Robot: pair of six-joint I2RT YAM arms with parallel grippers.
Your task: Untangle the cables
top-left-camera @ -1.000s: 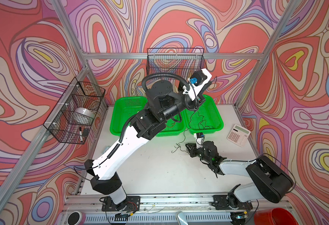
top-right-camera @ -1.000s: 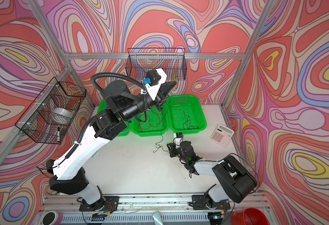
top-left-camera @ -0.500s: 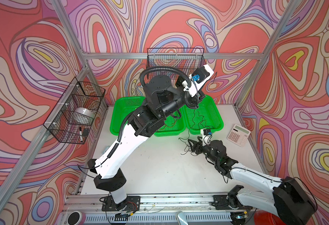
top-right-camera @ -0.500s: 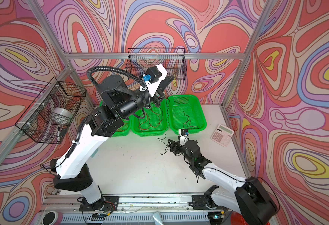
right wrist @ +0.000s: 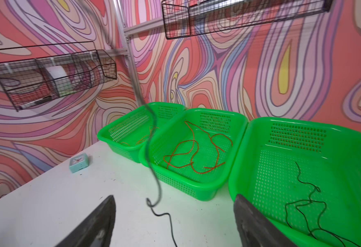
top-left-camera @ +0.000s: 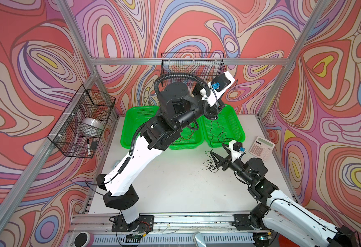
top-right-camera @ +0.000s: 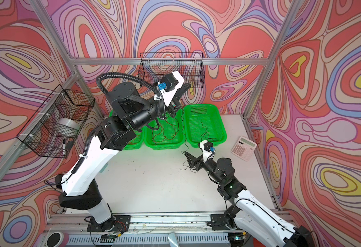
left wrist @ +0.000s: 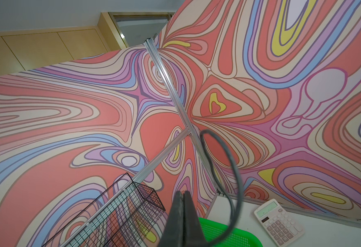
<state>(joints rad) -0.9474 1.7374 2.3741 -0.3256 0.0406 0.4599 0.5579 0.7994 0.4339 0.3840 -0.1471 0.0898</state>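
Black cable [top-left-camera: 211, 136] hangs from the left gripper [left wrist: 183, 193], clamped shut on it at upper centre. Right gripper [right wrist: 174, 197] just opened and released it. Tail heaped on the white table [top-left-camera: 175, 181], centre right. 1 strand looks nearly free.

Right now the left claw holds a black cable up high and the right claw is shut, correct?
Not quite. The right claw is open: the right wrist view shows its jaws wide apart. The left claw does hold the black cable up high.
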